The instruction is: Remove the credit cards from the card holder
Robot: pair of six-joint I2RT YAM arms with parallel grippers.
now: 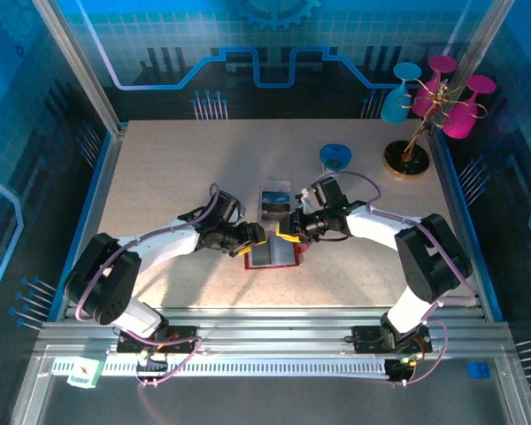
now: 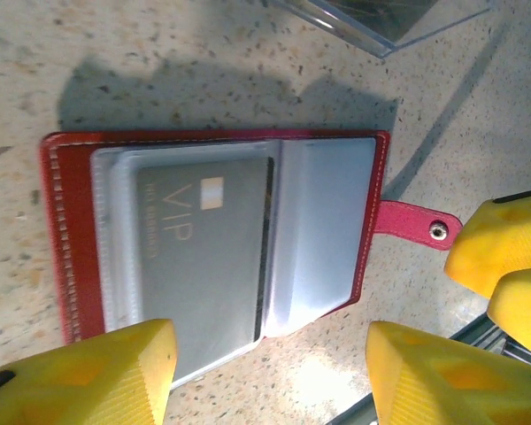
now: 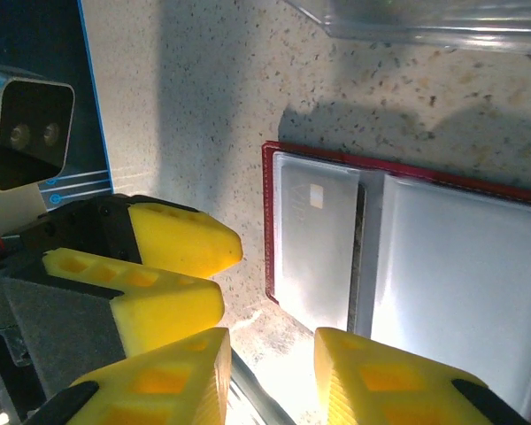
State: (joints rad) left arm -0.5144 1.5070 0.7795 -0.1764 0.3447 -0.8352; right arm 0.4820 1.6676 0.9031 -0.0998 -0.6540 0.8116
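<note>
The card holder [image 1: 273,257] lies open on the table, a red wallet [image 2: 62,239] with grey see-through pockets. One grey credit card [image 2: 199,257] marked VIP sits in the left pocket, and its lower edge lies inside the holder's rim. The same card [image 3: 314,235] looks pale in the right wrist view. My left gripper [image 2: 270,354] is open and straddles the holder's near edge, one finger [image 2: 97,376] over the card's corner. My right gripper [image 3: 273,354] is open a little beside the holder's corner [image 3: 267,221], with bare table in the gap. The two grippers [image 1: 258,237] [image 1: 290,234] nearly touch.
A clear plastic tray [image 1: 276,199] stands just behind the holder. A blue bowl [image 1: 335,158] and a stand of coloured glasses [image 1: 425,106] are at the back right. The holder's snap strap [image 2: 416,226] points toward the right gripper's fingers [image 2: 504,257]. A thin dark edge [image 3: 257,398] runs under the right jaws.
</note>
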